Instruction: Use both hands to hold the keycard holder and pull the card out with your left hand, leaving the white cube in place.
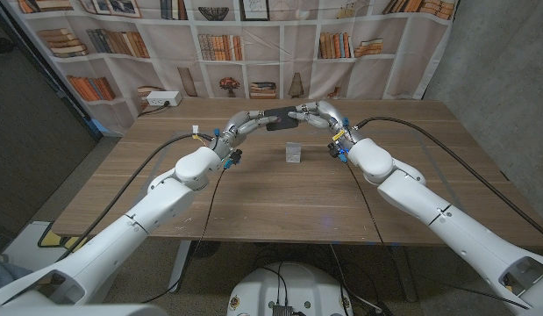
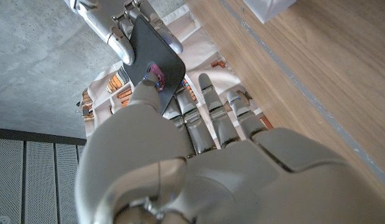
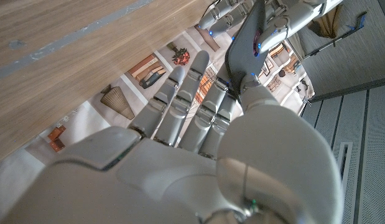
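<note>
Right hand grips the dark keycard holder (image 1: 278,118) aloft, left hand closing on it; fingers hide its card.

Black keycard holder (image 1: 277,118); white cube (image 1: 293,154); brown wooden table (image 1: 253,193); white arms.
</note>
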You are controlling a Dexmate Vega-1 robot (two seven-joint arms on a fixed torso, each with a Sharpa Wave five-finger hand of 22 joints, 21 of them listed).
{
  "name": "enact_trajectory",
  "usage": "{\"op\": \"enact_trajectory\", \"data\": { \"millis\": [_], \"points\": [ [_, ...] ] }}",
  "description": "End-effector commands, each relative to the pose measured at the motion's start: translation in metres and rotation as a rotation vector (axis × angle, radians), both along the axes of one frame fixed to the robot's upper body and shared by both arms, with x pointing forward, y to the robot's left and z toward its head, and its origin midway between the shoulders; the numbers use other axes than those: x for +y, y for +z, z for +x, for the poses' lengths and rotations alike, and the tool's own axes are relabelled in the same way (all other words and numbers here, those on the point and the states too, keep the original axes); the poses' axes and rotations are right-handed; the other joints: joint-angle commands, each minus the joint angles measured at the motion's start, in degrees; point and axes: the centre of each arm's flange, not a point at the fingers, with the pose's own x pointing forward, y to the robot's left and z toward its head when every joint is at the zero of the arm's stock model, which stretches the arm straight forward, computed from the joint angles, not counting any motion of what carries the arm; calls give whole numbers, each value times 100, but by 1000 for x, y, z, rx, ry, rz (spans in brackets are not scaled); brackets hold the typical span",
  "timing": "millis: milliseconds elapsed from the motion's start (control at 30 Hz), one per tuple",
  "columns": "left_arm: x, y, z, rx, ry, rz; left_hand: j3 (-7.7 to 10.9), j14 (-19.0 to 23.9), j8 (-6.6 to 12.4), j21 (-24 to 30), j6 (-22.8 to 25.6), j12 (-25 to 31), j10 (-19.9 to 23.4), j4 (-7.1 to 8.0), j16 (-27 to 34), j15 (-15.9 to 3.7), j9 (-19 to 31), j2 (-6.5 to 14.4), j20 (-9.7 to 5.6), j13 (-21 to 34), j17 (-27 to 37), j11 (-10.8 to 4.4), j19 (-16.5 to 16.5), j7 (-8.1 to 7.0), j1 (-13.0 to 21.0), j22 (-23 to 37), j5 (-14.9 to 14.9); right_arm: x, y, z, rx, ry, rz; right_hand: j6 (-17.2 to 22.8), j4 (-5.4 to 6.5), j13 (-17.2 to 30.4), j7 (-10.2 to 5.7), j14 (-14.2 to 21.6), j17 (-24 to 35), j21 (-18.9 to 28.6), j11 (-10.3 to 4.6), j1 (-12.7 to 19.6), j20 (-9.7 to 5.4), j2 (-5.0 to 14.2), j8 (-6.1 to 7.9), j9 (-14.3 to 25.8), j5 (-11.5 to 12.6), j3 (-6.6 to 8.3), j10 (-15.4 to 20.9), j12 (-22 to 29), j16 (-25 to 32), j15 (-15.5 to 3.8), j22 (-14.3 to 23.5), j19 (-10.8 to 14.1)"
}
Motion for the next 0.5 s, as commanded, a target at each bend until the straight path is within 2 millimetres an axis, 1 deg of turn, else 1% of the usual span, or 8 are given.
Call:
{"op": "enact_trajectory", "data": {
  "millis": [33,67,100,167,300,333,367,500],
  "points": [
    [-1,-3,-3,6,27,-46,357,410,159,17,479,44,481,7,20,-534,13,-24,-106,78,-13,-51,205,-16,255,6,205,-2,1,-2,-8,15,13,263,37,26,-236,44,10,23,-17,23,41,59,40,30,30,65,65,21,-14,-309,29,31],
    [-1,-3,-4,3,30,-48,469,565,184,22,579,94,714,38,18,-576,17,-24,-183,114,-11,-46,290,35,279,3,263,-2,1,-2,-8,17,14,263,36,26,-236,43,10,23,-16,23,44,61,39,30,30,67,66,21,-14,-310,29,31],
    [-1,-3,-4,3,33,-53,527,666,200,17,628,104,779,58,24,-615,21,-18,-202,135,-7,-67,318,56,282,0,292,-3,1,-3,-9,19,15,263,36,26,-236,42,10,22,-16,23,43,60,39,30,30,67,66,21,-15,-310,29,29],
    [-1,-3,-5,2,45,-57,618,843,285,6,737,145,919,90,27,-662,85,-26,-258,187,-3,-34,363,83,274,-5,338,-3,0,-3,-9,23,15,265,34,26,-236,43,10,26,-16,24,49,62,38,31,30,71,67,21,-15,-312,29,38],
    [-1,-3,-7,-1,48,-58,767,1119,475,-32,889,251,1127,131,-14,-728,223,-99,-374,323,-5,-66,400,134,218,-12,442,-3,-1,-3,-6,34,16,268,34,26,-235,46,10,26,-17,20,51,60,36,31,28,72,68,20,-15,-308,29,38],
    [-1,-3,-7,-2,47,-58,807,1195,549,-40,958,285,1157,144,-29,-737,265,-123,-384,374,-4,13,413,135,189,-13,477,-3,-1,-3,-7,37,16,269,33,26,-235,44,10,25,-17,21,51,60,36,31,28,73,68,20,-16,-310,29,37],
    [-1,-3,-8,-1,50,-61,827,1235,576,-46,971,303,1175,150,-32,-741,284,-129,-389,396,-2,17,413,107,178,-13,495,-3,-1,-4,-8,40,16,270,30,26,-235,43,9,26,-17,25,51,61,35,31,29,76,69,21,-17,-315,29,38],
    [-1,-3,-9,2,63,-64,918,1401,680,-54,985,379,1239,165,-43,-753,373,-149,-413,499,3,-15,448,119,137,-14,587,-3,-2,-4,-13,54,11,272,29,26,-235,42,8,25,-17,23,51,59,34,32,28,78,72,21,-18,-312,29,36]
  ]
}}
